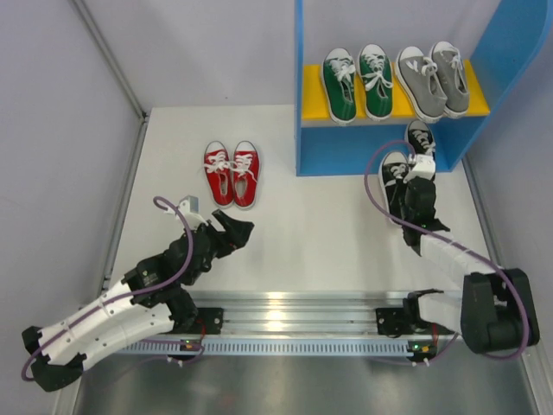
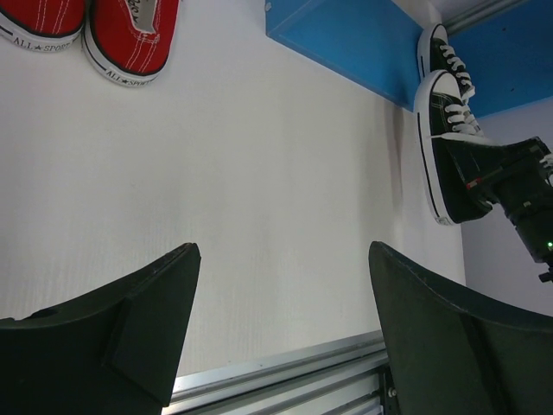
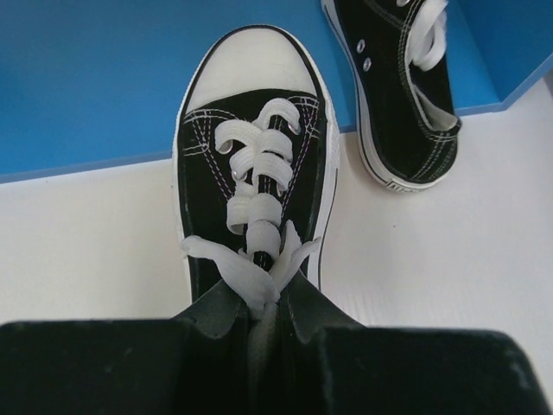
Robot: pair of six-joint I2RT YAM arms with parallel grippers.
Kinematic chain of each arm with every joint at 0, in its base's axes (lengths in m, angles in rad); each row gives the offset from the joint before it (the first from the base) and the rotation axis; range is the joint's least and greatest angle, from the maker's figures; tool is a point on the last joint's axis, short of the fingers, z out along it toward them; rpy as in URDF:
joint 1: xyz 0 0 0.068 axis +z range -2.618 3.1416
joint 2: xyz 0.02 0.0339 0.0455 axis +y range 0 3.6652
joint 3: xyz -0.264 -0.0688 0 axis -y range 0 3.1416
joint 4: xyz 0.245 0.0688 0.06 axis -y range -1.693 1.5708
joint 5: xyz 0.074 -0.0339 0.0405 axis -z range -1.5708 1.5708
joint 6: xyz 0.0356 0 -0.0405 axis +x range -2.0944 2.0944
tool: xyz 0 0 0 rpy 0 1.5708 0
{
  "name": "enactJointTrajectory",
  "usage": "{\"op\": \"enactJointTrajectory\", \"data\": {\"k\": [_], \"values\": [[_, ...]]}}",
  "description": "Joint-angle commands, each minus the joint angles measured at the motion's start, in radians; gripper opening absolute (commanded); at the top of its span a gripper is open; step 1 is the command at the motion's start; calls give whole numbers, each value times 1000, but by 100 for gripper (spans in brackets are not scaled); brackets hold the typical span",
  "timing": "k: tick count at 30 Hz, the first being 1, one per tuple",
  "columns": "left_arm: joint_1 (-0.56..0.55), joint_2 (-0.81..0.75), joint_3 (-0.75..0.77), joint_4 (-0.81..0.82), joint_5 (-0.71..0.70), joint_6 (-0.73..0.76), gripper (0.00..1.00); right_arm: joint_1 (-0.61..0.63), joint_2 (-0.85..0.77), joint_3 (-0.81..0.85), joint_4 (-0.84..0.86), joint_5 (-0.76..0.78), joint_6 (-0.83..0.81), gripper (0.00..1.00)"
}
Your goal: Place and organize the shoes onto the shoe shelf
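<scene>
The blue shoe shelf (image 1: 346, 154) stands at the back right. The green pair (image 1: 357, 82) and the grey pair (image 1: 432, 79) sit on its yellow upper board (image 1: 314, 93). One black shoe (image 1: 420, 137) lies at the shelf's lower opening. My right gripper (image 1: 406, 188) is shut on the laces and tongue of the other black shoe (image 3: 251, 147), toe toward the blue wall, left of its mate (image 3: 402, 86). The red pair (image 1: 232, 173) sits on the table left of the shelf. My left gripper (image 1: 238, 232) is open and empty below the red pair (image 2: 130, 35).
A metal rail (image 1: 294, 307) runs along the near edge between the arm bases. White walls close in the table (image 1: 302, 233) on the left and right. The shelf's blue left wall (image 2: 346, 43) shows in the left wrist view.
</scene>
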Motion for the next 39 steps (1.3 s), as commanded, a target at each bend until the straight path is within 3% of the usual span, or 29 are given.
{"op": "enactJointTrajectory", "data": {"k": [1,7,12,29,39], "values": [[-1,3,-8,4,-8,16,84,-35,101,95,256,-80,35,0],[-1,-29,1,-15,-6,20,84,-91,324,126,554,-143,50,0],[-1,-37,20,-53,-25,24,84,-136,456,164,701,-207,67,0],[-1,-3,29,-65,-48,26,84,-213,779,487,669,-281,93,0],[-1,14,38,-65,-56,23,84,-216,760,505,537,-194,73,0]]}}
